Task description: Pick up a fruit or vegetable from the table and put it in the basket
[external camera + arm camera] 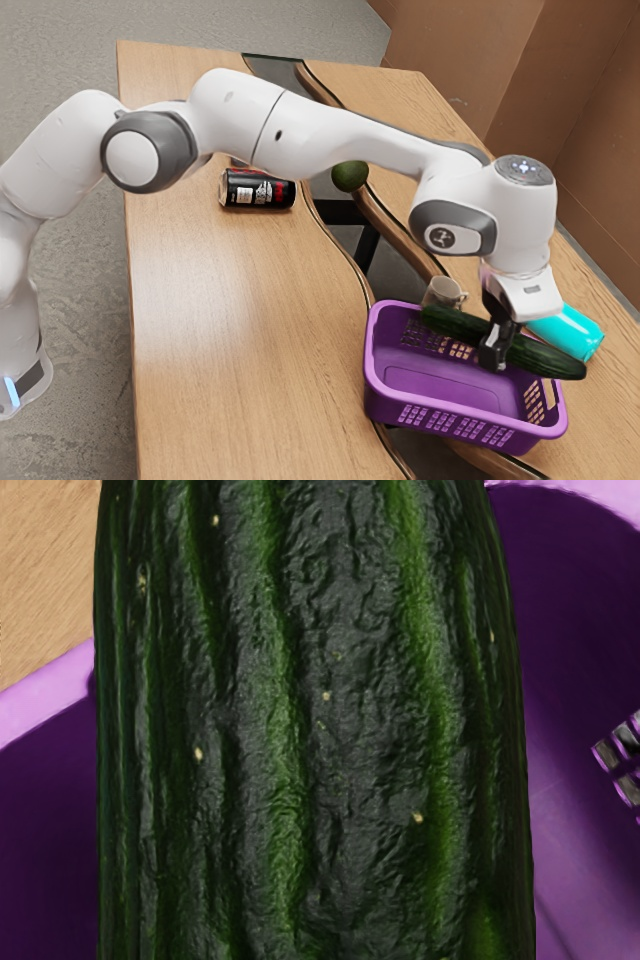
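My gripper [497, 345] is shut on the long dark green cucumber [538, 358], gripping it near its middle; the near finger crosses its side, while the far one is hidden behind it. The cucumber lies across the far part of the purple basket [465, 428], with one end reaching past the rim at the exterior view's right. Close under my hand, the cucumber [320, 720] looms in the wrist view, with the basket's light purple rim [45, 692] and dark inside on either side of it.
Behind the basket stand a mug [443, 292] and a cyan object [570, 332]. Farther back on the wooden table [230, 330] are a round green fruit or vegetable [349, 176] and a black can [258, 189] on its side.
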{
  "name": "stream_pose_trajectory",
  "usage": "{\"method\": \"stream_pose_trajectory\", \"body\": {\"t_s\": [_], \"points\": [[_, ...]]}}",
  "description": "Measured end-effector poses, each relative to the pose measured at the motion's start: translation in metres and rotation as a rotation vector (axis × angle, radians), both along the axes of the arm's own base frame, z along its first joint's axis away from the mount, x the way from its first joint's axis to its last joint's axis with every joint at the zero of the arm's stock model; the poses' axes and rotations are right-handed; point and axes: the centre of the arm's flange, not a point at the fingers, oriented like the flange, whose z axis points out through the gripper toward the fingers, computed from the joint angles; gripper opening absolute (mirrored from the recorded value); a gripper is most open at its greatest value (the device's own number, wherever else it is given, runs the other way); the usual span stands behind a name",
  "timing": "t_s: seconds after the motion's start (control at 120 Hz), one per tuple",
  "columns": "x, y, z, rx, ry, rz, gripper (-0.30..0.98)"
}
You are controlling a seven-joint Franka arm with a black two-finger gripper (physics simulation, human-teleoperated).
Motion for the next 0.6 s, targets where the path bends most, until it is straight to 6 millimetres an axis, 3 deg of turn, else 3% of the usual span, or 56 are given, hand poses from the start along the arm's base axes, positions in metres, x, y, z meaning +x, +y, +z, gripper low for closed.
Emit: {"method": "stream_pose_trajectory", "body": {"t_s": [0.225, 0.383, 0.6], "points": [[-0.001, -0.005, 0.003, 0.001, -0.016, -0.030, 0.14], [-0.002, -0.007, 0.004, 0.014, -0.025, -0.051, 0.50], [-0.005, -0.007, 0.012, 0.027, -0.036, -0.065, 0.65]]}}
